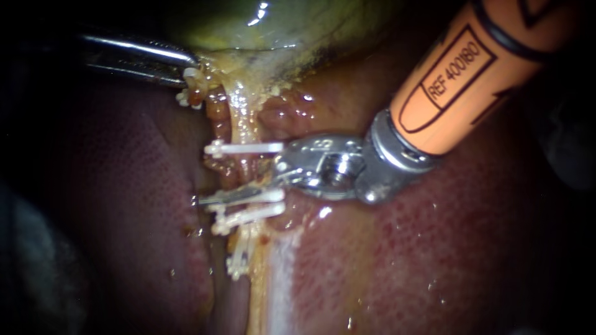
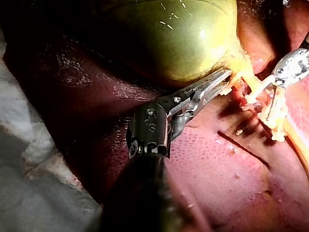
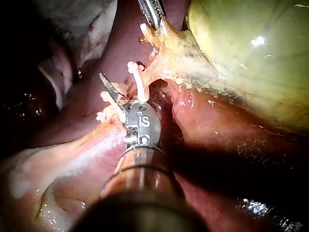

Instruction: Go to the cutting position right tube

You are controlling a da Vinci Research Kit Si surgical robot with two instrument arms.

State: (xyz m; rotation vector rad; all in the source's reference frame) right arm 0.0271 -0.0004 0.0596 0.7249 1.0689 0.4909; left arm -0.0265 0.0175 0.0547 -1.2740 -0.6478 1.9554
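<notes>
Holding my right instrument [image 1: 268,180] in from the upper right, I am keeping its jaws parted, gripping nothing, with the tips right at the clipped tubes. In the right wrist view [image 3: 120,92] one thin blade is standing clear to the side, and a gap is showing beside it.

The right tube [image 1: 243,127] is lying just ahead of those tips. It is running as a yellowish strand down from the gallbladder [image 1: 261,25], beside a redder left tube [image 1: 217,123]. The tips are pointing at the stretch between the upper clip [image 1: 245,147] and the lower clips [image 1: 251,213], which are crossing the tubes as white bars. I cannot tell whether a blade is touching the right tube, or whether the tube is sitting inside the gap.

My left instrument [image 1: 189,69] is entering from the left, well above that stretch. Its jaws are clenched on the yellowish tissue at the narrow end of the gallbladder. The left wrist view [image 2: 224,77] is showing the two jaws lying close together on that tissue, with the green gallbladder [image 2: 178,38] bulging just beyond them.

The liver [image 1: 403,260] is lying dark red and wet beneath the tubes and both instruments.
</notes>
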